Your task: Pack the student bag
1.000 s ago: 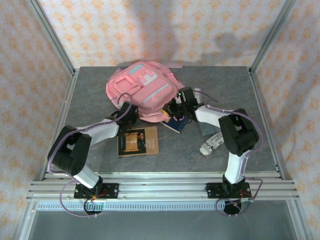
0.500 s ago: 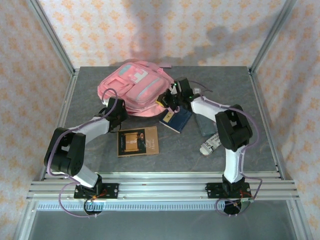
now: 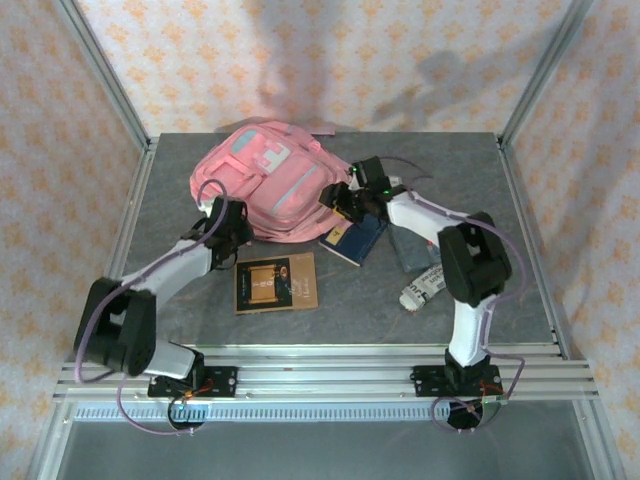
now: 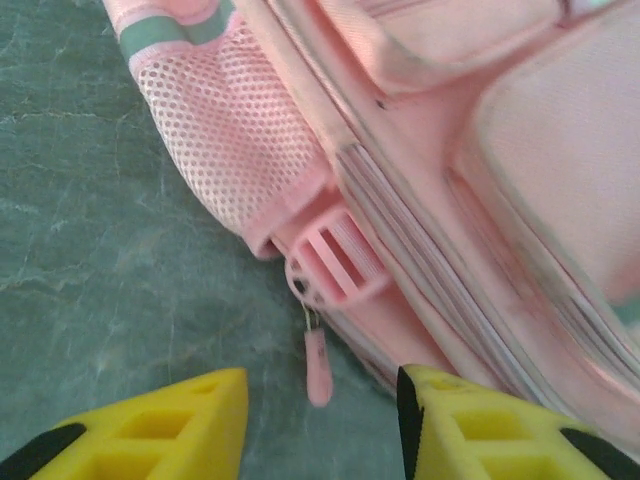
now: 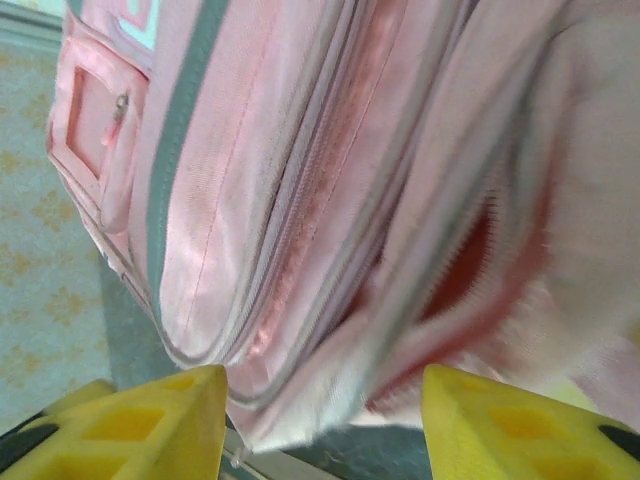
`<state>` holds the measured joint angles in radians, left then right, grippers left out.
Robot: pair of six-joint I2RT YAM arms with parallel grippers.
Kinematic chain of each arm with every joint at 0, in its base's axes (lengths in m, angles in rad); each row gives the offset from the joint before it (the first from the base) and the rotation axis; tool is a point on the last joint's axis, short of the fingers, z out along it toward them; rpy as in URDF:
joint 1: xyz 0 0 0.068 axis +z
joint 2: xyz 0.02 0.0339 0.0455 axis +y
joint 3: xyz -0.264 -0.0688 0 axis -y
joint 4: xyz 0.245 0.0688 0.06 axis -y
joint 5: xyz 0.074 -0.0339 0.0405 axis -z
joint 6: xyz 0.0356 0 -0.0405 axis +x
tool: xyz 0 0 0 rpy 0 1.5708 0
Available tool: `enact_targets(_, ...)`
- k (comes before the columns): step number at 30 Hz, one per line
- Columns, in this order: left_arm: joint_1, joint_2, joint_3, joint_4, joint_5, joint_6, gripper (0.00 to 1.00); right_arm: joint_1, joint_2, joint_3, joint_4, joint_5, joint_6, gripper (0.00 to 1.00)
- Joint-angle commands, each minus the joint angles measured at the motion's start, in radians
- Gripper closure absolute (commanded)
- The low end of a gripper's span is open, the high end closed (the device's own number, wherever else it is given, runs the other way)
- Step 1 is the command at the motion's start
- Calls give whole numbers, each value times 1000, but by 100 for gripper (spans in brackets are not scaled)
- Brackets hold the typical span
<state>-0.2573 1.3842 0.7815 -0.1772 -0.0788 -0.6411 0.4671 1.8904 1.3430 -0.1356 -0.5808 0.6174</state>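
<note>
The student bag [image 3: 262,180], a large pink backpack with a light blue and white patch, lies at the back middle of the table. My left gripper [image 3: 228,215] is open at the bag's near-left edge. In the left wrist view a small pink zip pull [image 4: 318,365] dangles from the bag [image 4: 480,200] above the gap in my left gripper [image 4: 322,425], touching neither finger. My right gripper [image 3: 340,200] is open at the bag's right side. In the right wrist view, blurred pink bag fabric [image 5: 330,230] with an open seam hangs between its wide-apart fingertips [image 5: 325,425].
A brown book [image 3: 274,282] lies in front of the bag. A dark blue book [image 3: 355,238] lies under my right arm, with a grey flat item [image 3: 410,250] and a rolled printed packet [image 3: 422,288] to its right. Frame posts stand at the table's corners.
The bag has shifted slightly left on the table. Both grippers moved too, the left arm stretching out and the right gripper shifting slightly back.
</note>
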Motion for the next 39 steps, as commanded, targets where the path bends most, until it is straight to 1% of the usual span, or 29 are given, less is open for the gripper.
enact_targets(1,-61,-115,-61,-78,8,-56,53,2,-152,-57,11,88,-126,46)
enact_targets(3,-122,-175,-103,-97,21,-101,53,18,-191,-92,9,76,-182,46)
enact_targets(6,-224,-247,-164,-139,42,-180,53,55,-191,-98,-7,27,-266,46)
enact_targets(10,-372,-356,-284,-160,52,-337,53,131,-140,-76,-13,-17,-342,47)
enact_targets(12,-434,-401,-344,-160,55,-414,53,170,-99,-53,-26,-4,-372,48)
enact_targets(14,-482,-437,-398,-157,43,-482,55,197,-53,-32,-32,9,-385,51)
enact_targets(17,-515,-463,-462,-102,38,-545,60,221,17,-16,-16,10,-382,58)
enact_targets(19,-517,-447,-474,-81,20,-557,62,231,64,1,-23,25,-384,61)
enact_targets(23,-517,-388,-463,-71,-43,-546,64,254,126,18,-43,104,-410,63)
enact_targets(27,-497,-336,-459,-64,-101,-529,66,258,140,-9,-86,136,-435,68)
enact_targets(33,-376,-315,-472,-33,-120,-453,67,278,45,-154,-109,123,-460,74)
enact_targets(37,-283,-283,-448,2,-117,-371,66,322,-13,-245,-104,46,-469,75)
enact_targets(39,-251,-251,-426,12,-121,-328,65,349,-31,-263,-93,39,-465,74)
